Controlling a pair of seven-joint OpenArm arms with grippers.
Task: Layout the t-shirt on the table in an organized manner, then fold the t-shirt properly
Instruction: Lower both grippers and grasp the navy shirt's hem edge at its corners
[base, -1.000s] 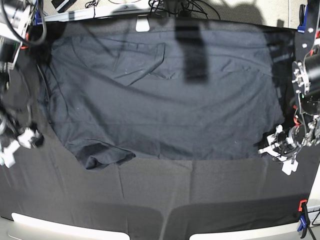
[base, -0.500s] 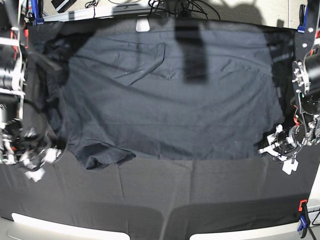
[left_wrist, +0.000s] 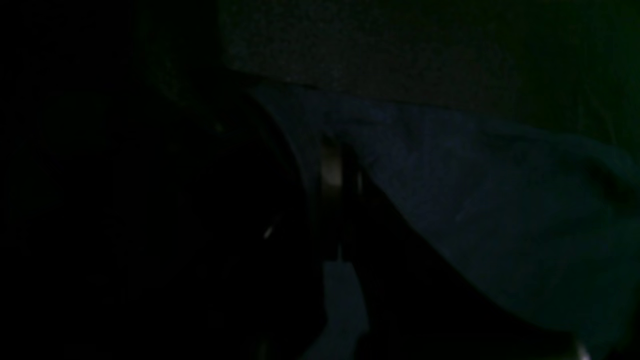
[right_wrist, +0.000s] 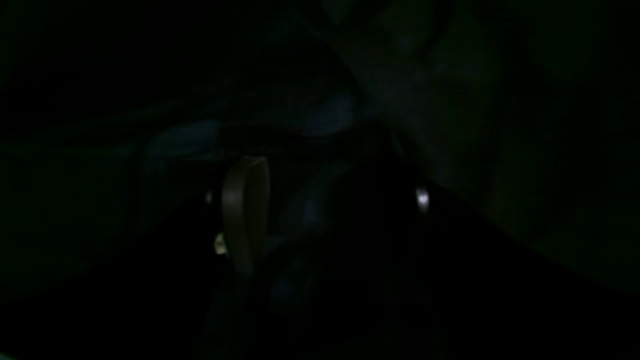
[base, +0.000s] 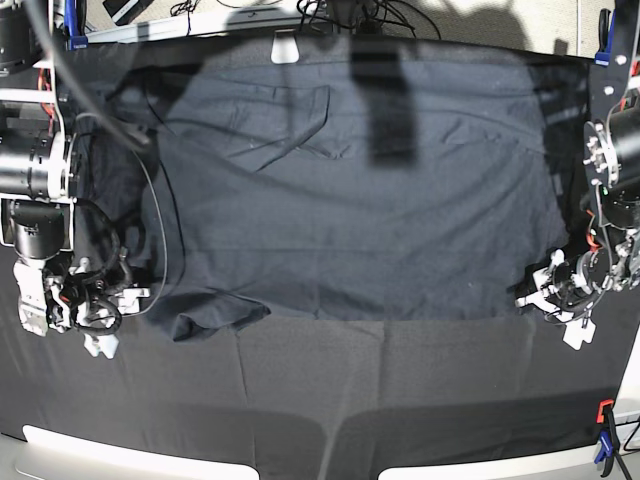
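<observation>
The dark t-shirt (base: 350, 200) lies spread wide across the black-clothed table (base: 400, 400), with one sleeve bunched at its near left (base: 210, 315). At the shirt's near right corner my left gripper (base: 530, 298) is shut on the hem. The left wrist view shows its closed fingers (left_wrist: 340, 165) against bluish shirt fabric (left_wrist: 475, 200). My right gripper (base: 130, 300) stands open low over the shirt's left edge, close to the bunched sleeve. In the very dark right wrist view its fingers are apart (right_wrist: 332, 205) above folds of cloth (right_wrist: 325, 115).
Clamps hold the cloth at the near right (base: 605, 440), far right (base: 603, 40) and far left (base: 72, 30) corners. A white mount (base: 286, 48) and cables sit beyond the far edge. The right arm's cable (base: 160, 230) hangs over the shirt's left side.
My right arm has swung in from the left edge and come down beside the shirt's left side. The left arm and the shirt's right corner have stayed put.
</observation>
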